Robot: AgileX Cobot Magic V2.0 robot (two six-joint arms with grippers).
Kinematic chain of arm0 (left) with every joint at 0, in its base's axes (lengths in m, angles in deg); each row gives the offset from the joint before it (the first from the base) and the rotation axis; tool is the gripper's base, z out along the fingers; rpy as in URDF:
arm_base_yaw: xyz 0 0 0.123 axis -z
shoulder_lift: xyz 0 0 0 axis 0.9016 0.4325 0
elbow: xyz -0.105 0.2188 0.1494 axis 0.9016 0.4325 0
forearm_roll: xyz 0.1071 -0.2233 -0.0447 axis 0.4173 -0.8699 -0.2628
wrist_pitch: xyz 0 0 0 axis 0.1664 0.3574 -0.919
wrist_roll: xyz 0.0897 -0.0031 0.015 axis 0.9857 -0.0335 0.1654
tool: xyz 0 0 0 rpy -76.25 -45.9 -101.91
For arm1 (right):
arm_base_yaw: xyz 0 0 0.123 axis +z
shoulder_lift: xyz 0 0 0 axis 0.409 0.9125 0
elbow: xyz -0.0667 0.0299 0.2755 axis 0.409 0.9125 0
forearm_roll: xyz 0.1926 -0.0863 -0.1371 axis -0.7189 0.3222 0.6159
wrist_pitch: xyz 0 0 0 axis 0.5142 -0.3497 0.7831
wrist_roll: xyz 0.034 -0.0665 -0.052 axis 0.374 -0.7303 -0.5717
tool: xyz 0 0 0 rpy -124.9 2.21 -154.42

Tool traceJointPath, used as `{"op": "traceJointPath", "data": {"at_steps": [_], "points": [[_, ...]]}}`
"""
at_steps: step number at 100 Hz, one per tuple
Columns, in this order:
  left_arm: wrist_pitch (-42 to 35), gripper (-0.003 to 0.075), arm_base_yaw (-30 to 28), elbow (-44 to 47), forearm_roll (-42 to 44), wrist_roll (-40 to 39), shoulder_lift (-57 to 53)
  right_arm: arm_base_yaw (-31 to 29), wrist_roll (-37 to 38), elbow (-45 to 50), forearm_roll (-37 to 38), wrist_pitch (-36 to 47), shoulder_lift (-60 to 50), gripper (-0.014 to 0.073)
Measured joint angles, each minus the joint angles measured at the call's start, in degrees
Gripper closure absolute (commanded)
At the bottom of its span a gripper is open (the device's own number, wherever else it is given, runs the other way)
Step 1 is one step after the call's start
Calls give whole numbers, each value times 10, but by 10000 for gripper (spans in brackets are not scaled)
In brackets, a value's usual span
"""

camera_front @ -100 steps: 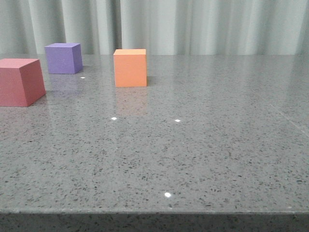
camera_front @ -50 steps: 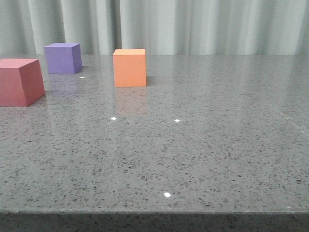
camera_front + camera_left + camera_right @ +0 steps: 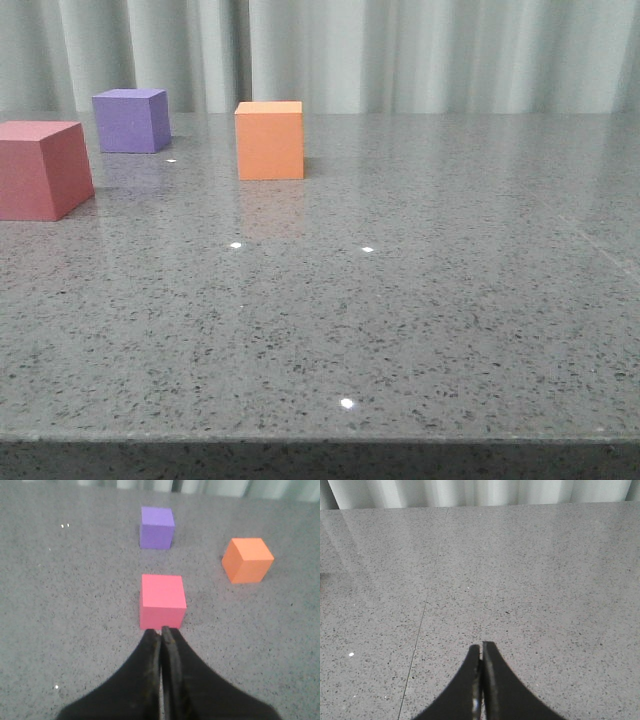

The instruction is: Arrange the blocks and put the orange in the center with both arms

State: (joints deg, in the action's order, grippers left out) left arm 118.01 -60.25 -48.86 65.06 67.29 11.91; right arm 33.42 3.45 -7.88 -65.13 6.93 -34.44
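Three cubes stand on the grey speckled table. The pinkish-red block sits at the far left, the purple block behind it, and the orange block to their right. Neither arm shows in the front view. My left gripper is shut and empty, its tips just short of the pinkish-red block; the purple block lies beyond and the orange block off to one side. My right gripper is shut and empty over bare table, with no block in its view.
The table's front edge runs along the bottom of the front view. A pale pleated curtain hangs behind the table. A thin seam crosses the tabletop beside the right gripper.
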Motion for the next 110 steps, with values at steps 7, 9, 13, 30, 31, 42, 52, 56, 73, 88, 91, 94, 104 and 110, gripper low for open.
{"op": "traceJointPath", "data": {"at_steps": [7,9,13,30,31,42,52,56,73,88,91,94,104,110], "points": [[17,741,0,-11,0,0,24,0,0,0,0,0,0,662],[21,741,0,-11,0,0,30,0,0,0,0,0,0,662],[28,741,0,-13,0,0,39,0,0,0,0,0,0,662],[59,741,0,-13,0,0,66,0,0,0,0,0,0,662],[60,741,0,-13,0,0,67,0,0,0,0,0,0,662],[65,741,0,-13,0,0,76,0,0,0,0,0,0,662],[67,738,0,-13,0,0,80,0,0,0,0,0,0,662],[67,729,0,-13,0,0,80,0,0,0,1,0,0,662],[67,488,0,-13,0,0,80,0,0,0,1,0,0,662],[67,113,0,-13,0,0,80,0,0,0,1,0,0,662],[67,57,0,-13,0,0,80,0,0,0,1,0,0,662],[67,9,0,-13,0,0,80,0,0,0,1,0,0,662],[68,55,0,-13,0,0,80,0,0,0,1,0,0,662],[70,73,0,-13,-1,0,80,0,0,0,1,0,0,662]]}}
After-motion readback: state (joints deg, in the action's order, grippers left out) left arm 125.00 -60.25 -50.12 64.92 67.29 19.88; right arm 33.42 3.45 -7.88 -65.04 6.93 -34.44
